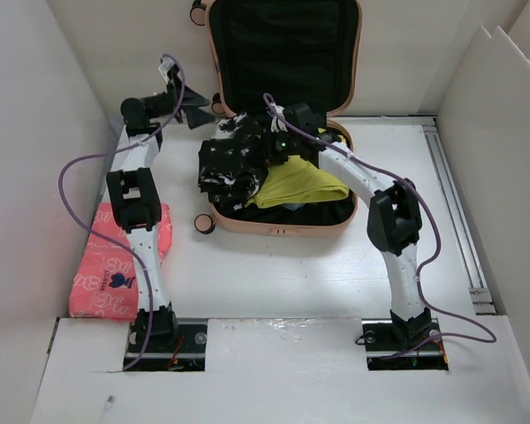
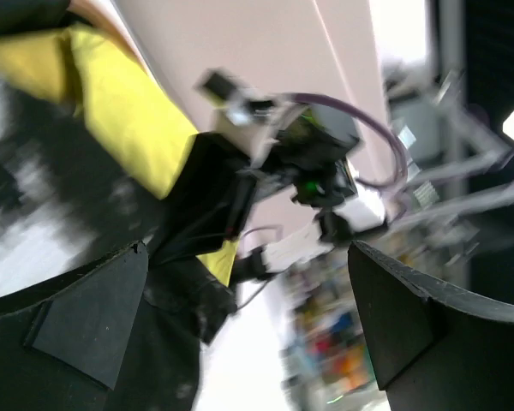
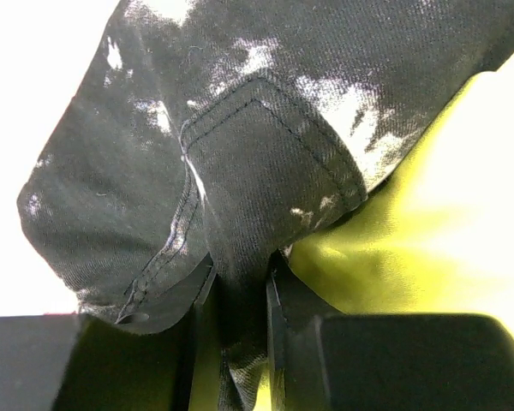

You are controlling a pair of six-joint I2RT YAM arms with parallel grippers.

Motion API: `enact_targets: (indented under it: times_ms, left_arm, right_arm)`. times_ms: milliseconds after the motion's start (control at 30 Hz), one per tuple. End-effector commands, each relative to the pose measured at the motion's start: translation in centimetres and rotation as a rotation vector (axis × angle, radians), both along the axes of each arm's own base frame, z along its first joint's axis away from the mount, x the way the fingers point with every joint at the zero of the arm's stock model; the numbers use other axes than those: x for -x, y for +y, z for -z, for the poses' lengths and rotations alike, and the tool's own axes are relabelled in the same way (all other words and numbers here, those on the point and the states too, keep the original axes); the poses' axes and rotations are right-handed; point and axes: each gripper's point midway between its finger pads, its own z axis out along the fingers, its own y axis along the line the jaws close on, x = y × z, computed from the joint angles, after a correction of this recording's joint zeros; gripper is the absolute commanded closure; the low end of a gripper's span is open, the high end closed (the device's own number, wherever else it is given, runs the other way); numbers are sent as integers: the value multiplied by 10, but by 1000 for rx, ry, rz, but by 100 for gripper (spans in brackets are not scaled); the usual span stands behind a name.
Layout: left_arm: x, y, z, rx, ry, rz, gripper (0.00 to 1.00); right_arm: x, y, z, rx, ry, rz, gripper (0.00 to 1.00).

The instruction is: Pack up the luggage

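From the top camera, the luggage (image 1: 283, 224) lies open on the table (image 1: 274, 274), with its lid (image 1: 287, 53) standing up against the back wall and showing black lining. The right gripper (image 1: 279, 147) is above the lower shell. Its fingers are at the right edge of a black-and-white denim garment (image 1: 232, 168), which spreads away from them to the left and reaches over the left rim of the shell. A yellow garment (image 1: 305, 183) lies just beside these fingers on the near side, in the shell. The left gripper (image 1: 194, 111) is outside the luggage, near its back left corner. A pink package (image 1: 106, 265) lies on the table under the left arm, well apart from both grippers. In the left wrist camera, the two fingers (image 2: 86, 321) stand wide apart with nothing between them. Beyond them are the right gripper, the yellow garment and some blurred dark cloth. In the right wrist camera, the fingers (image 3: 167, 301) are clenched on a fold of the black-and-white denim garment, which is pinched between them and bulges above them. The yellow garment is to the right of these fingers, partly under the denim.
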Motion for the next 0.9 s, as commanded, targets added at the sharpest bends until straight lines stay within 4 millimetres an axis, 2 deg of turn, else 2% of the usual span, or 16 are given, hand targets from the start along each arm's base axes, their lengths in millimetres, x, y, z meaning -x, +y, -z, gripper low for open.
enact_targets:
  times_ms: [0,67,133,167,200,233,267,300,333,367,400,500,567,700,733,867]
  left_arm:
    - [42,8,32,19,-288,-25,0]
    - [38,7,37,66,-249,-78,0]
    - [17,10,42,82,-115,-157,0]
    - [7,11,62,28,-196,-219,0]
    - [5,12,48,-3,-233,-263,0]
    - [-7,15,71,-47,-39,-309,0]
    - [-18,24,96,-189,-25,-415,0]
    - [-33,33,84,-264,-195,-500,0]
    - [-31,42,112,-372,-64,-548,0]
    - [-45,60,120,-481,-85,-657,0]
    - [-49,66,116,-528,-120,-678,0]
    - [-52,84,139,-644,-103,-703,0]
    - [-51,97,144,-740,-117,-730,0]
    - [-46,135,147,-986,-188,-813,0]
    - [-46,153,154,-1101,-203,-840,0]
    - [-31,191,148,-1359,-212,-908,0]
  right_arm:
    - [3,-13,0,58,27,11,100]
    - [4,-13,1,63,35,11,100]
    - [1,-18,1,66,29,15,100]
    - [1,-18,1,66,29,15,100]
    - [1,-18,1,66,29,15,100]
    - [1,-18,1,66,29,15,100]
    - [1,-18,1,66,29,15,100]
    - [1,-18,1,66,29,15,100]
    - [1,-18,1,66,29,15,100]
    - [-1,-19,2,71,26,22,100]
    - [-1,-19,2,71,26,23,100]
    - [0,-19,-3,71,12,18,100]
    - [-2,-24,0,75,20,27,100]
    - [-2,-24,1,71,13,27,100]
    - [-2,-24,1,71,13,27,100]
    - [-1,-21,-2,47,-1,9,100]
